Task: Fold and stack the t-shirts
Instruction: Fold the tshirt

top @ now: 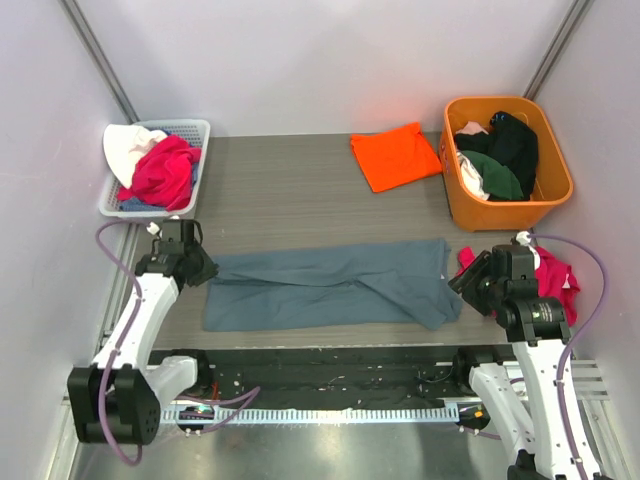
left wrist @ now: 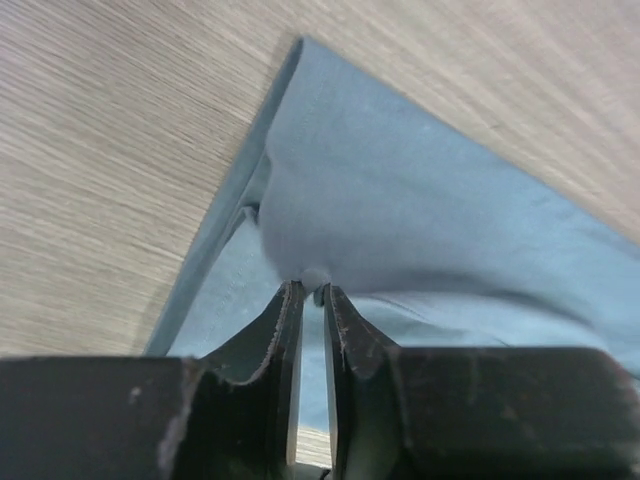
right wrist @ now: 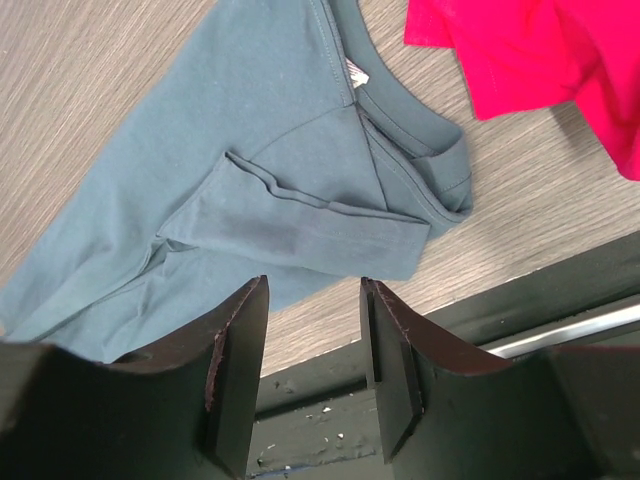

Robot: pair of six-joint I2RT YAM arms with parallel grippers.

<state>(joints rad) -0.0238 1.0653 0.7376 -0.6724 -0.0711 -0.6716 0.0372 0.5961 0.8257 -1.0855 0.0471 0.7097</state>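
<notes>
The slate blue-grey t-shirt (top: 320, 285) lies folded lengthwise into a long strip across the near part of the table. My left gripper (top: 203, 266) is at its left end, shut on a pinch of the shirt's cloth (left wrist: 420, 190), which is lifted a little off the table. My right gripper (top: 468, 280) is open and empty, hovering well above the shirt's right end, where the collar and a folded sleeve (right wrist: 300, 210) lie. The bright orange t-shirt (top: 394, 154) lies folded at the back of the table.
An orange plastic tub (top: 552, 196) with dark clothes stands at the back right. A white basket (top: 200, 128) with red and white clothes stands at the back left. A red garment (top: 558, 280) lies by my right arm, also in the right wrist view (right wrist: 530, 50). The table's near edge (right wrist: 480, 310) is close.
</notes>
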